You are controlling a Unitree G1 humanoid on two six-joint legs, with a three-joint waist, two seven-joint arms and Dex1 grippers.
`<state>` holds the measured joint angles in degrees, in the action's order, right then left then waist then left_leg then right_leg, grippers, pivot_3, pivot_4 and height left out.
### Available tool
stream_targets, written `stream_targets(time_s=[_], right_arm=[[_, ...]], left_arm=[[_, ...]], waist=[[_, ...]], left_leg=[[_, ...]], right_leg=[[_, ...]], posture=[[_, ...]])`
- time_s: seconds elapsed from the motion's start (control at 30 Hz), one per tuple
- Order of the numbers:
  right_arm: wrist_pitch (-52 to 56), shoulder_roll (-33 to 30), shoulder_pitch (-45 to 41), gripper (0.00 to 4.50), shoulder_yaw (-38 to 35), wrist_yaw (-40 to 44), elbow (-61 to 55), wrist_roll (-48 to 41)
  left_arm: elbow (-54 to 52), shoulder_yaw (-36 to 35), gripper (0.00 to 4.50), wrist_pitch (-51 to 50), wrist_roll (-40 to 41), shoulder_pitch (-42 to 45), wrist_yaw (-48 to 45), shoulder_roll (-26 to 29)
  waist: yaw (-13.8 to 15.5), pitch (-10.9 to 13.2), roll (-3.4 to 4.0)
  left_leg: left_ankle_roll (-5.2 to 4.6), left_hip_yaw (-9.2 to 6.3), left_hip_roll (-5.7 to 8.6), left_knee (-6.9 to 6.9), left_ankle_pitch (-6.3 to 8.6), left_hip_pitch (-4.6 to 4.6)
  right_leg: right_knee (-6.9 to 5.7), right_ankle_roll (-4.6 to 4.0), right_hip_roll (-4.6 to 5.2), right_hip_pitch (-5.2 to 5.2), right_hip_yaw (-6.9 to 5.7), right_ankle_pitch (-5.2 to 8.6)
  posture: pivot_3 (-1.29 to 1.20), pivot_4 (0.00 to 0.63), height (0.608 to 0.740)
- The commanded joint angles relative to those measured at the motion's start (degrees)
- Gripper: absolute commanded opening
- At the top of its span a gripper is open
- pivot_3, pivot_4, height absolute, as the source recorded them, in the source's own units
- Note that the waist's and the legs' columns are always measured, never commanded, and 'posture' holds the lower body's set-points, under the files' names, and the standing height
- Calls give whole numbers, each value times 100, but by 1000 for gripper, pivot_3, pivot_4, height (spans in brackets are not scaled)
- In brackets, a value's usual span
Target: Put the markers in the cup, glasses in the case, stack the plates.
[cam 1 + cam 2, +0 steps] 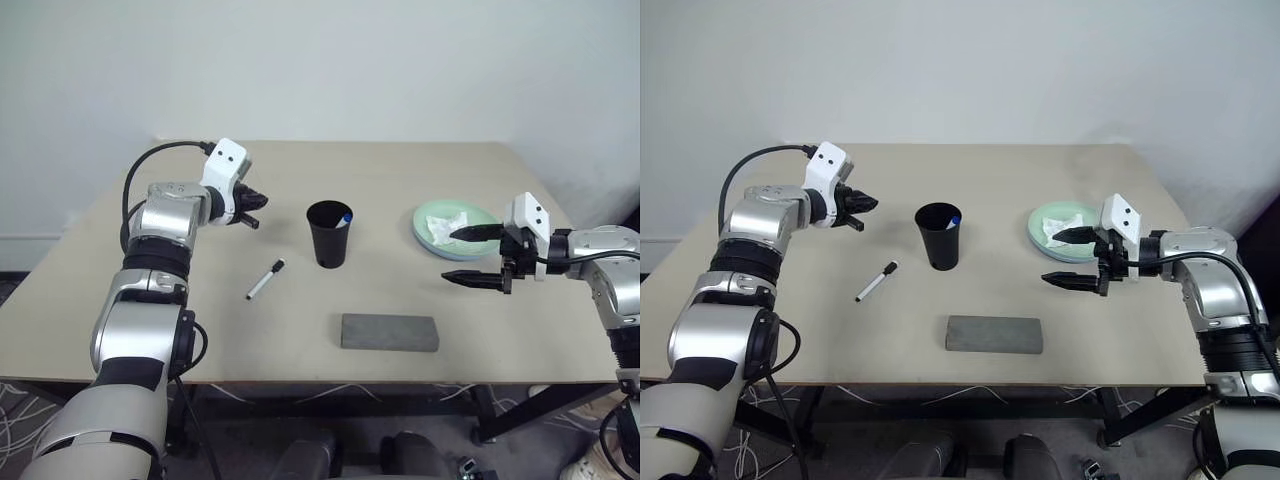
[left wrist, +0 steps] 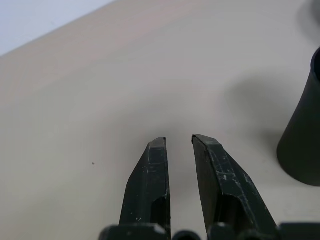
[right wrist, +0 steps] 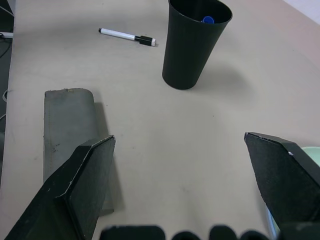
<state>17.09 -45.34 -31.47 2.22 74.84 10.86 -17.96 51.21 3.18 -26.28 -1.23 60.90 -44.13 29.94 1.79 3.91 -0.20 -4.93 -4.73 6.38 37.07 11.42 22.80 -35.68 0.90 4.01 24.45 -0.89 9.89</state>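
Note:
The black cup (image 1: 329, 233) stands upright mid-table with the blue-capped marker (image 1: 346, 216) inside it. The black-capped marker (image 1: 266, 280) lies flat on the table to the cup's front left. My left gripper (image 1: 252, 210) hovers left of the cup and behind that marker, its fingers (image 2: 150, 170) nearly together with nothing between them. The grey case (image 1: 389, 332) lies closed near the front edge. A pale mint plate (image 1: 422, 235) sits at the right. My right gripper (image 1: 450, 257) stands wide open and empty at the plate's front left edge. The glasses are out of view.
A crumpled white tissue (image 1: 445, 222) rests on the mint plate. The beige table (image 1: 400, 175) ends at its front edge just past the case. A white wall stands behind the table.

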Motion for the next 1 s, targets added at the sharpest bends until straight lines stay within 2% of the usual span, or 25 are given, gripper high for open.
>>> stream_targets(time_s=[0.03, 0.17, 0.4, 0.63, 1.0], right_arm=[[-91, 18, -208, 4500, -62, -5, -74, -18], [-84, 21, -165, 4500, -52, -10, -119, -23], [-66, 31, -193, 4500, -22, -35, -135, -36], [-58, 118, -196, 4500, 17, -46, -142, -39], [-4, 143, -141, 4500, 10, -57, -251, -61]], left_arm=[[-220, 78, 753, 29, -9, -152, -66, -84], [-411, 259, 1604, -338, -7, -338, -382, -195], [82, 664, 4048, -224, -637, -302, 531, -309], [696, 949, 4048, -422, -918, 39, 562, -600], [1133, 847, 4048, -362, -850, 320, 521, -953]], waist=[[-1, 0, 1], [-1, 0, 0], [2, 0, 0], [12, -2, -4], [-5, -1, -6]], left_leg=[[0, 1, 0, 0, 0, -2], [0, 2, 0, 1, 0, -1], [0, 0, 0, 1, 0, -2], [0, -2, 0, 5, 0, 0], [0, -1, 0, 6, 0, 4]], right_leg=[[0, 0, 0, -2, 1, 0], [0, 0, 0, -2, 1, 0], [0, 0, 0, -2, 2, 0], [0, 0, 0, -5, -4, 0], [0, 1, 0, 0, -3, -1]], posture=[[0, 0, 739], [0, 0, 739], [0, 0, 739], [0, 0, 739], [0, 0, 739]])
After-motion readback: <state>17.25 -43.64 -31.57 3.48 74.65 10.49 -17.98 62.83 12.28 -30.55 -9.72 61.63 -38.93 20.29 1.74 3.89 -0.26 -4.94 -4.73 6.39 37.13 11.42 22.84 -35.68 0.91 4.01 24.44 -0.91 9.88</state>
